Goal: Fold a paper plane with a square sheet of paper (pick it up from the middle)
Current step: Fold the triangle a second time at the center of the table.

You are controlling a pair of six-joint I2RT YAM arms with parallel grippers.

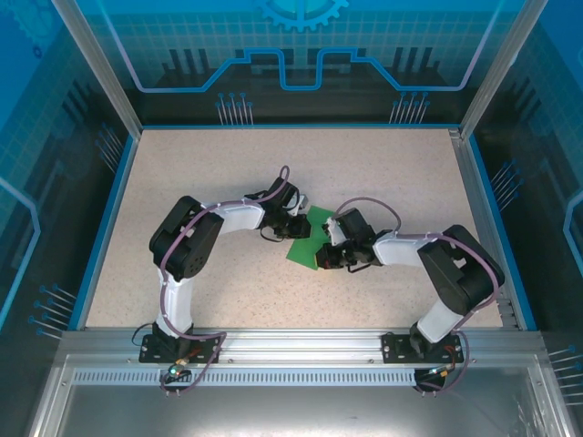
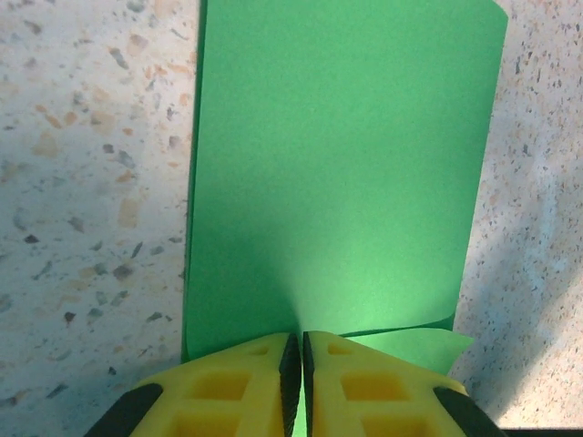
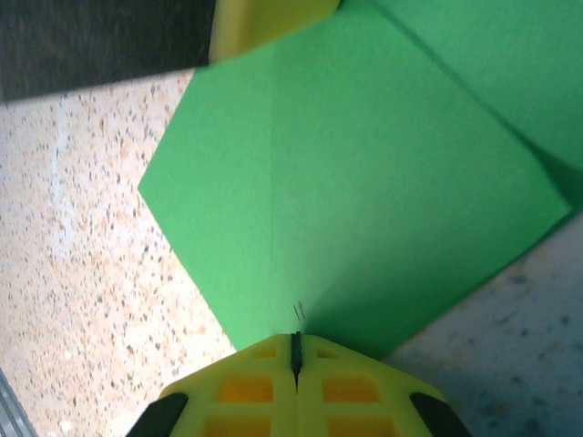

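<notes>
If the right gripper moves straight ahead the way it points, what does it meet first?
The right gripper is shut on the paper, so it pushes that first. Beyond it, likely the left gripper, whose finger shows ahead; depth is unclear.

sheet (image 1: 305, 246): on table (image 1: 228, 173), mid, btw grippers
L gripper (image 1: 296, 224): sheet's left-rear edge
R gripper (image 1: 325, 255): sheet's right-front edge

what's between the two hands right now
The square sheet of paper, partly folded, spans the gap in the top view; the left hand and the right hand are each at an edge of it.
</notes>
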